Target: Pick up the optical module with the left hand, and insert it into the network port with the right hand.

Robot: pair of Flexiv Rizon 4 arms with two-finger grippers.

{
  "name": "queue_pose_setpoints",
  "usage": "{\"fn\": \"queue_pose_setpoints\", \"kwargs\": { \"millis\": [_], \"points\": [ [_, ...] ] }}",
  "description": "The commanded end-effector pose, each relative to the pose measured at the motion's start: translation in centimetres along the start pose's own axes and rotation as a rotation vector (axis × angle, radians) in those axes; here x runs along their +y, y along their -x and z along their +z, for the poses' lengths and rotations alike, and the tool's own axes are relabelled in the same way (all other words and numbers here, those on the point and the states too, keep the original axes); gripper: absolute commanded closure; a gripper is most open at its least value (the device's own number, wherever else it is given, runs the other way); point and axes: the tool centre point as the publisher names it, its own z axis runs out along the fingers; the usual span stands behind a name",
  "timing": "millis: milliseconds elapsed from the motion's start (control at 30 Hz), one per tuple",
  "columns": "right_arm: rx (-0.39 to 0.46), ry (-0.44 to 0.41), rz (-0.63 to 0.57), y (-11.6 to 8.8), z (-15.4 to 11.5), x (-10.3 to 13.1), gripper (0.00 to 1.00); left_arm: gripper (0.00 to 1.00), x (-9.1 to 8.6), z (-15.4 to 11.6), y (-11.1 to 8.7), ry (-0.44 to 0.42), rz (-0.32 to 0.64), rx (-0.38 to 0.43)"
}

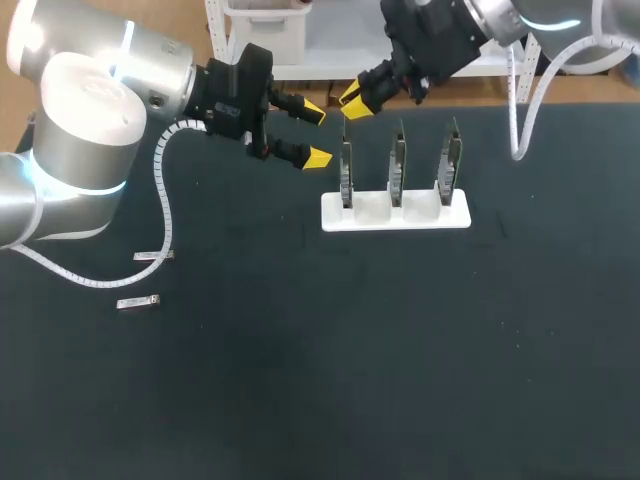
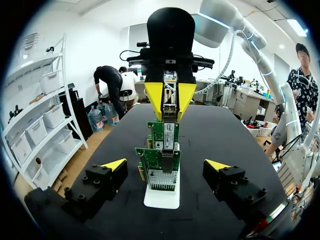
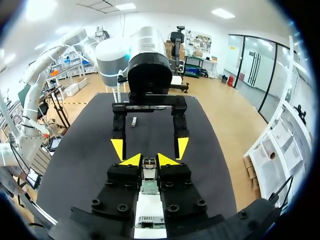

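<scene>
A white rack (image 1: pixel 395 214) holds three upright green network cards. My right gripper (image 1: pixel 355 101) is shut on a small metal optical module (image 2: pixel 170 113), held just above the leftmost card (image 1: pixel 346 172). In the right wrist view the module (image 3: pixel 148 170) sits between the closed yellow tips of the right gripper (image 3: pixel 149 161), over the card and rack (image 3: pixel 149 212). My left gripper (image 1: pixel 316 134) stands open and empty just left of that card, facing it. In the left wrist view its fingers (image 2: pixel 114 164) flank the nearest card (image 2: pixel 162 167), apart from it.
Two spare metal modules (image 1: pixel 152 256) (image 1: pixel 138 302) lie on the dark table at the left, beneath my left arm. The white cable of the left arm (image 1: pixel 165 215) loops above them. The other two cards (image 1: pixel 398 165) (image 1: pixel 451 160) stand to the right on the rack.
</scene>
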Motion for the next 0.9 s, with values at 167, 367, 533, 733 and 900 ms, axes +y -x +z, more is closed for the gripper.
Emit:
{"fn": "queue_pose_setpoints", "kwargs": {
  "millis": [167, 367, 533, 733, 900],
  "points": [
    [-0.017, 0.005, -0.002, 0.06, -0.32, -0.26, 1.0, 0.0, 0.05, 0.08, 0.09, 0.001, -0.002, 0.005],
    [-0.028, 0.016, 0.007, -0.12, -0.26, -0.16, 1.0, 0.0, 0.05, 0.08, 0.09, 0.001, -0.002, 0.005],
    [-0.026, 0.021, 0.007, -0.19, -0.2, -0.1, 1.0, 0.0, 0.05, 0.08, 0.09, 0.001, -0.002, 0.005],
    [-0.022, 0.028, 0.002, -0.16, 0.0, 0.06, 1.0, 0.0, 0.05, 0.08, 0.09, 0.001, -0.002, 0.005],
    [-0.01, 0.018, 0.007, -0.12, 0.14, 0.09, 1.0, 0.0, 0.05, 0.08, 0.09, 0.001, -0.002, 0.005]
  ]
}}
